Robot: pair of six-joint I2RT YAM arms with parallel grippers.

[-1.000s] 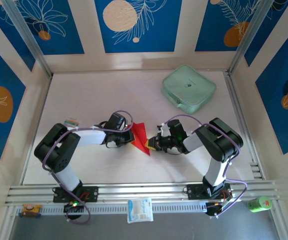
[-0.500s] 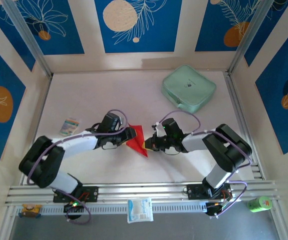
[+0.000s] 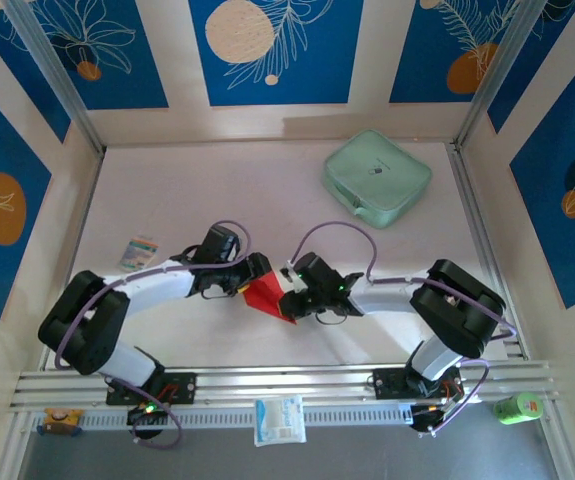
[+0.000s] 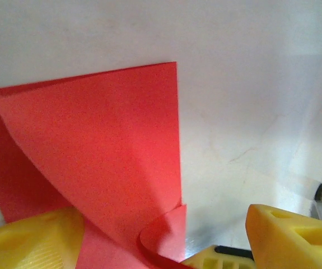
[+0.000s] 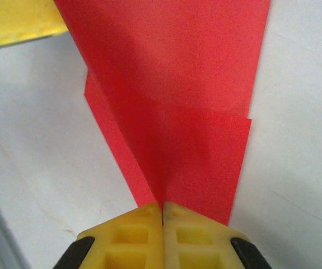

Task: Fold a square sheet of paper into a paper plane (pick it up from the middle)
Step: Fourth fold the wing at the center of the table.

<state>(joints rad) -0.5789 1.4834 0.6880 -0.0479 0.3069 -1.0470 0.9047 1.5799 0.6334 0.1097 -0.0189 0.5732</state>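
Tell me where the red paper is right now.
In the top view the folded red paper sits near the middle of the table, between the grippers: the right gripper is shut on it, the left gripper open beside it.

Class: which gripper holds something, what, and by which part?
The right gripper pinches the thin red folded paper at its near creased edge; the left gripper stands open.

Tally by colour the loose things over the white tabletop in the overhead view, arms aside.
Red: 1, folded sheet of paper
Mint green: 1, zip case
Multicoloured print: 1, small packet
Total: 3
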